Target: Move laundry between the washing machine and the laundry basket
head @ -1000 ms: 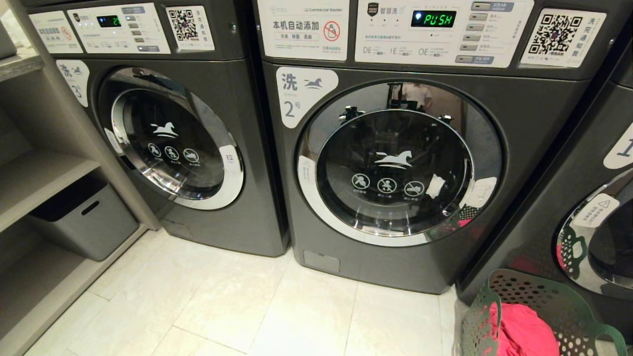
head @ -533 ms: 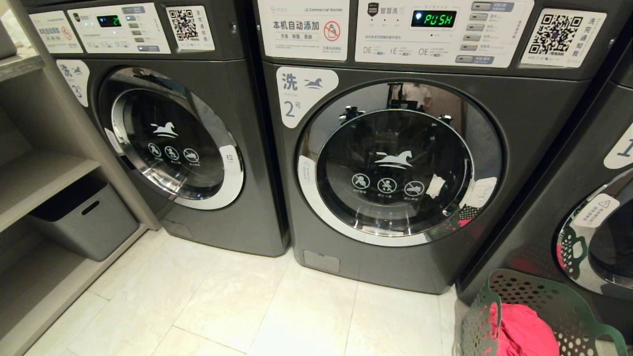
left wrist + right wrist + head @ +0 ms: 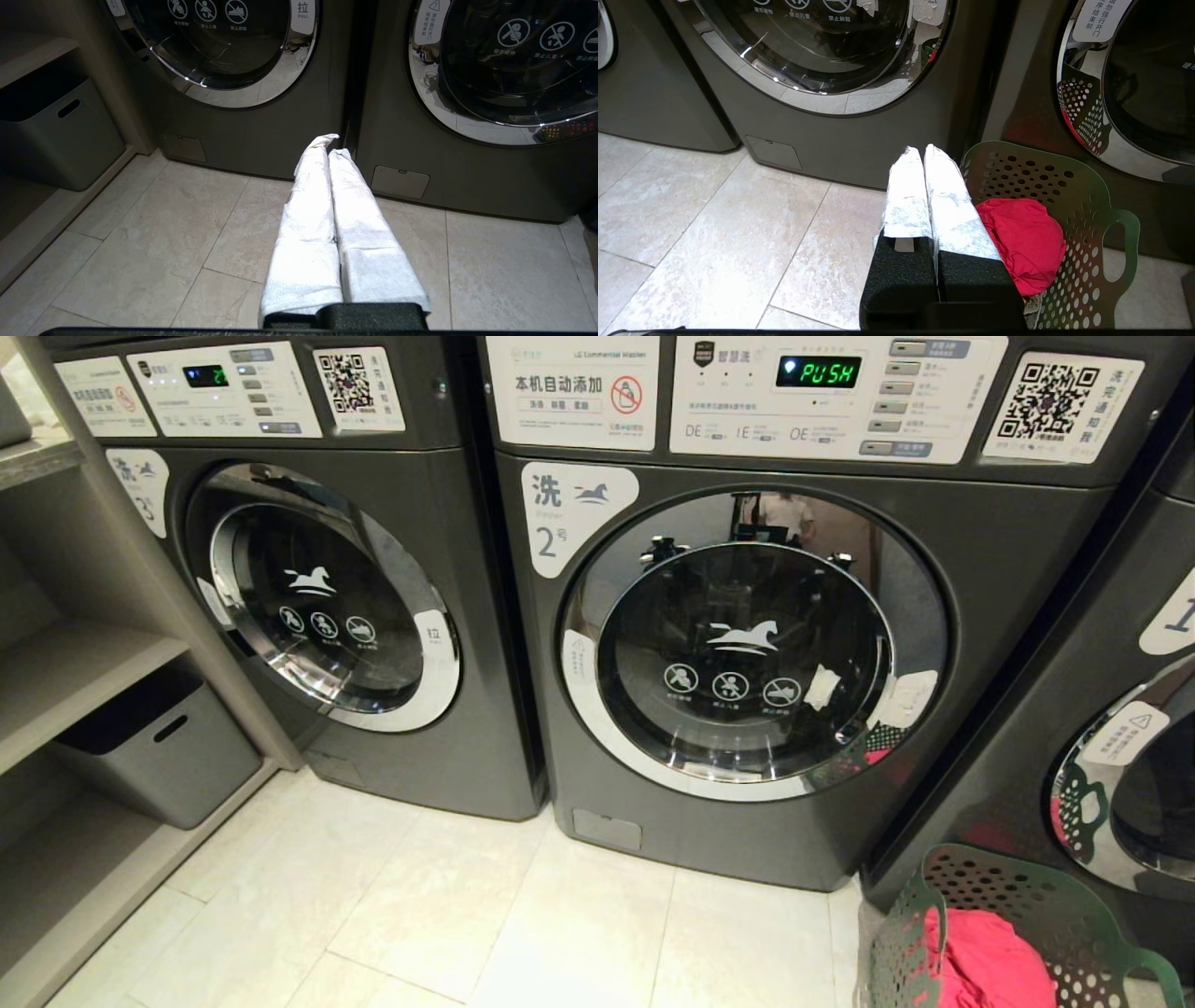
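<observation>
Both hands are closed and empty: the left hand [image 3: 332, 150] hangs low before the seam between two machines, the right hand [image 3: 920, 149] beside the laundry basket. The middle washing machine [image 3: 747, 644] fills the centre of the head view, door shut. The green laundry basket [image 3: 1008, 933] sits at lower right, holding a red garment [image 3: 990, 961].

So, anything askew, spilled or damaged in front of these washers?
Nothing stands out. The washing machine door is shut, the laundry basket stands upright on the floor with red laundry inside, and both grippers, left and right, are shut and empty.
</observation>
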`<state>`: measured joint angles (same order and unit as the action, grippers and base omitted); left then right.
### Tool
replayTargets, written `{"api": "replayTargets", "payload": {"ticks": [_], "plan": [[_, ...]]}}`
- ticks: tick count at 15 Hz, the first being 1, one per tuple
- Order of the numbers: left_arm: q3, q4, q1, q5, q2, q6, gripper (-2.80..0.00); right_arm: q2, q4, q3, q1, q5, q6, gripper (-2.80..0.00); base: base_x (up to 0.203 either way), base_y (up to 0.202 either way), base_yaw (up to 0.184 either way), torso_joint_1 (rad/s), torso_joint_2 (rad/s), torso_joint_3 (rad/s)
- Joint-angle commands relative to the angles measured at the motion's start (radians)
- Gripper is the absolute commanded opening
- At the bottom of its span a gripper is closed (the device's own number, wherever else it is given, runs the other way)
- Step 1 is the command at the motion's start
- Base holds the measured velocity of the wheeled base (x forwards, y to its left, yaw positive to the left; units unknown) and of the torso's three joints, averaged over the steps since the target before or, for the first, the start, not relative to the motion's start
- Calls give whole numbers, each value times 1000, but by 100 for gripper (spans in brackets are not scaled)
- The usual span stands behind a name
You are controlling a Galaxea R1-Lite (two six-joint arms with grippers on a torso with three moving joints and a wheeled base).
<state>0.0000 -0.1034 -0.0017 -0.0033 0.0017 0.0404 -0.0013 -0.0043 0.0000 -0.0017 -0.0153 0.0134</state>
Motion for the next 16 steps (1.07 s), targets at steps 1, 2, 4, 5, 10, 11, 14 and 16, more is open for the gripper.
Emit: {"api": "replayTargets", "payload": {"ticks": [1,2,4,5,10,11,14,16], "plan": [[40,-1,0,0,0,-1,-280,0,0,0,0,0,0,-280,0,0,0,0,0,0],[40,-1,0,0,0,1,-280,0,0,0,0,0,0,-280,0,0,0,0,0,0],[40,-1,0,0,0,0,-280,0,0,0,0,0,0,-280,0,0,0,0,0,0],[40,-1,0,0,0,0,-280,0,0,0,0,0,2,-280,0,0,0,0,0,0],[40,-1,0,0,0,1,-280,1,0,0,0,0,2,-280,0,0,0,0,0,0],[40,-1,0,0,0,1,-280,0,0,0,0,-2,-3,-280,0,0,0,0,0,0],[40,-1,0,0,0,-1,-280,0,0,0,0,0,2,-280,0,0,0,0,0,0],[40,-1,0,0,0,0,-280,0,0,0,0,0,0,-280,0,0,0,0,0,0]]}}
